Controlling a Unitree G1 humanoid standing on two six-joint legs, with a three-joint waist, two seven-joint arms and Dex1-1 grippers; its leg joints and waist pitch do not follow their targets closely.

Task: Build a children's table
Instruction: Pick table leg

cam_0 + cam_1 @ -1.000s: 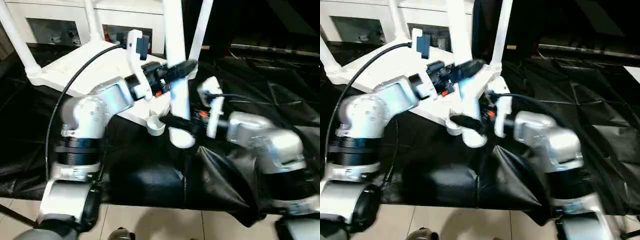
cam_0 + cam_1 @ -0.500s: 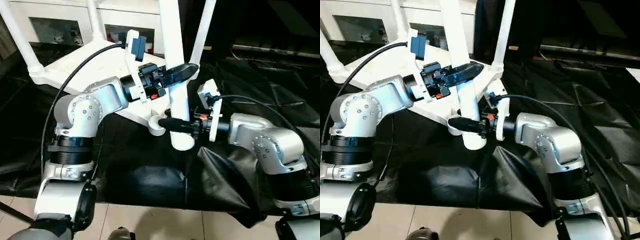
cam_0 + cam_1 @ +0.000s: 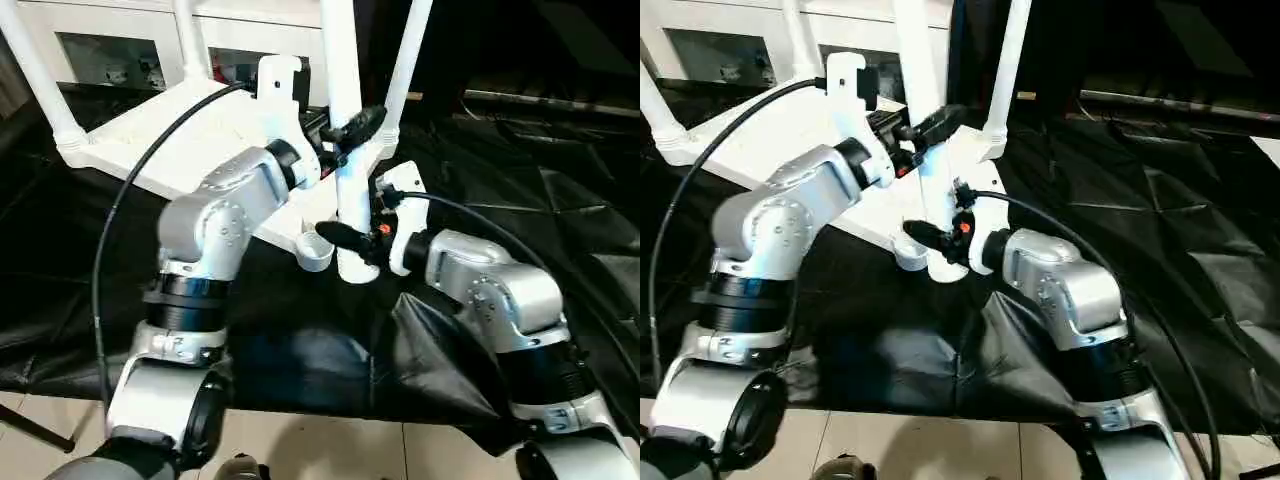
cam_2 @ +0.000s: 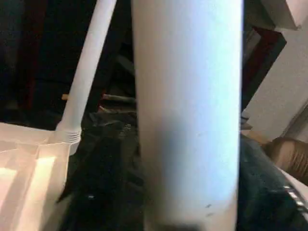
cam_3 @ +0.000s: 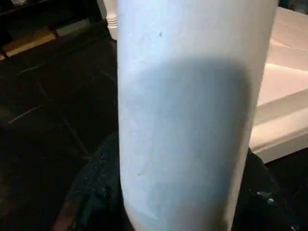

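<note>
A loose white leg (image 3: 350,180) stands nearly upright over the black sheet (image 3: 300,350), its thick rounded end just beside the empty corner socket (image 3: 316,251) of the upturned tabletop (image 3: 170,140). The right gripper (image 3: 345,238) is clenched around the leg near that lower end, one dark finger wrapping its front. Higher up, the left gripper (image 3: 358,126) grasps the same leg, its black fingers reaching across the shaft. Behind, the tabletop lies tilted on the sheet with three other legs (image 3: 35,75) already standing in their sockets and rising out of view. Farthest back is a white cabinet (image 3: 120,55) with glass fronts.
</note>
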